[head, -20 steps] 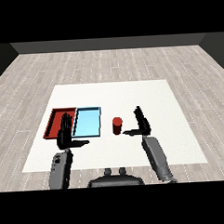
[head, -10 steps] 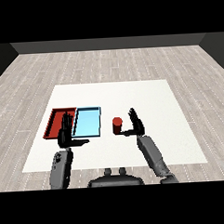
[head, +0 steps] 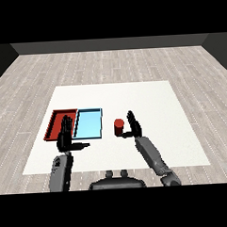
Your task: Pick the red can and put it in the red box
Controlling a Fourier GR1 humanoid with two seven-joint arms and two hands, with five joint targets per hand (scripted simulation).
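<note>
While the left hand (head: 65, 136) hangs released, the right hand (head: 133, 127) stands released beside the red can (head: 119, 127).

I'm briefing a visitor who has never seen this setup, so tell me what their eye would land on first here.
The red can stands out first, upright on the white table just right of the two trays, with the right hand open right beside it, fingers straight, not yet curled round it. Next come the red tray and the light blue tray, side by side at the left. The left hand is open at the red tray's near edge.
</note>
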